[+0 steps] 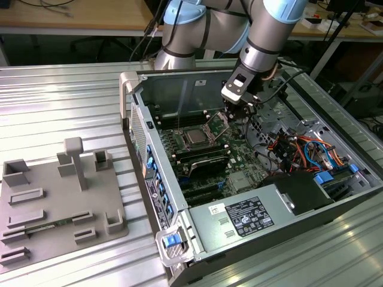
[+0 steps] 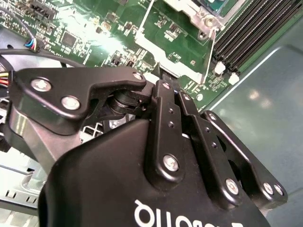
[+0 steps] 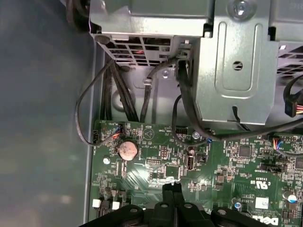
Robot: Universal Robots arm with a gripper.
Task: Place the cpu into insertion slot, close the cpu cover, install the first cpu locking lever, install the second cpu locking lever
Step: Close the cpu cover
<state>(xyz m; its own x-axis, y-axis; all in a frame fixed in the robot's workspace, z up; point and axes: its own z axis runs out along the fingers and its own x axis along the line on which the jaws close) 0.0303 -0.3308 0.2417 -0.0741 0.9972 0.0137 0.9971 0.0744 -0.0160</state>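
Silver-grey on top, the small flat square cpu (image 1: pixel 194 137) lies in the small square dark insertion slot (image 1: pixel 205 144) with its silvery rim, on the green motherboard (image 1: pixel 239 170) inside the open grey metal computer case (image 1: pixel 139 128). The exterior view shows this; it also shows the thin silvery square-framed cpu cover (image 1: pixel 216 124) tilted up on the side of the slot toward the exterior view's right, not closed over the chip. The black-fingered gripper (image 1: pixel 242 111) hangs just beside that raised cover. In the first wrist view the gripper (image 3: pixel 173 190) has its fingers (image 3: pixel 167 191) pressed together with nothing seen between them, above bare green board near a round coppery coin battery (image 3: pixel 128 150), with black cables (image 3: pixel 182 90) running under a grey sheet-metal cage (image 3: pixel 236 71). The second wrist view looks over the gripper's black linkage (image 2: pixel 165 123) to a thin silvery metal rod (image 2: pixel 208 52) standing beside a corner of the socket frame, and long black memory slots (image 2: pixel 251 28) with white clips (image 2: pixel 218 67). Also in the case are a grey power supply box with a black label (image 1: pixel 239 218) and orange and blue wires (image 1: pixel 305 148). On the ribbed metal table (image 1: pixel 60 89), toward the exterior view's left, sits a grey fixture plate with upright pegs (image 1: pixel 60 197).
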